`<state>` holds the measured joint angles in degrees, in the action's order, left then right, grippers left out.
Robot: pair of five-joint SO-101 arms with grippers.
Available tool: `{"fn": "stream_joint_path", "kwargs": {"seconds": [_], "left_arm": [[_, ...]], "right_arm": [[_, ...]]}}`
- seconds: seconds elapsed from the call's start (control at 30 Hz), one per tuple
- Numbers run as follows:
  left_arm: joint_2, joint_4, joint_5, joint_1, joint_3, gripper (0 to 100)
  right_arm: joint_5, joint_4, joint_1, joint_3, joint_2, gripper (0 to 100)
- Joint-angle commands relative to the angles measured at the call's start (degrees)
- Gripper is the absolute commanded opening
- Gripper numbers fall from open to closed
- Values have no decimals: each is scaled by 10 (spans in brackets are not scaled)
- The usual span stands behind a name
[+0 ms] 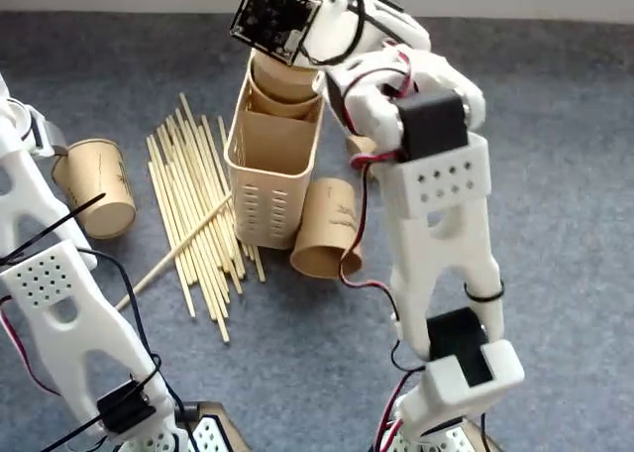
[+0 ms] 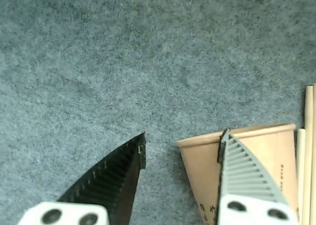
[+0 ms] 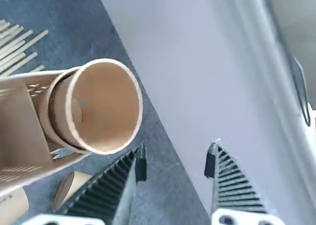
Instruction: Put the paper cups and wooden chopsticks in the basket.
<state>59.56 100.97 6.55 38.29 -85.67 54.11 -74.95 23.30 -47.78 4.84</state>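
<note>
Overhead, the basket [image 1: 272, 174] stands upright on the bench [image 1: 555, 125], with nested cups [image 1: 285, 80] in its far compartment. Left of the basket the chopsticks [image 1: 198, 214] lie with long axes running near to far; left of them the left cup [image 1: 96, 186] lies sideways. Right of the basket, the right cup [image 1: 329, 227] lies sideways. Left wrist view: the left hand [image 2: 184, 134] gapes empty, one finger [image 2: 247, 170] over the left cup. Right wrist view: the right hand [image 3: 177, 148] gapes empty by the nested cups.
</note>
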Motion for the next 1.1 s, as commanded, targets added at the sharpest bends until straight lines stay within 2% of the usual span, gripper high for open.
{"fn": "stream_joint_path", "kwargs": {"seconds": [0.0, 0.1, 0.23, 0.37, 0.47, 0.5, 0.6, 0.7, 0.9, 1.07], "left_arm": [[-38, 4, -3, -8, -14, 255], [-44, 4, -5, -19, -16, 255], [-95, 4, -36, -17, 10, 254], [-182, 4, -43, -20, 109, 255], [-237, 2, -65, -27, 209, 256], [-248, 2, -82, -27, 240, 256], [-262, 2, -161, -27, 292, 256], [-257, 3, -279, -27, 303, 256], [-255, -15, -443, -29, 312, 257], [-255, -56, -505, -29, 314, 255]], "right_arm": [[-42, 7, 7, -7, -51, 206], [-119, -3, 4, -7, -82, 206], [-225, -129, -17, -7, -151, 176], [-302, -253, -80, -1, -173, 158], [-348, -260, -158, 46, -167, 158], [-357, -259, -184, 74, -164, 158], [-360, -259, -197, 158, -162, 158], [-360, -259, -214, 247, -168, 158], [-360, -219, -241, 365, -168, 158], [-360, -196, -240, 415, -169, 158]]}}
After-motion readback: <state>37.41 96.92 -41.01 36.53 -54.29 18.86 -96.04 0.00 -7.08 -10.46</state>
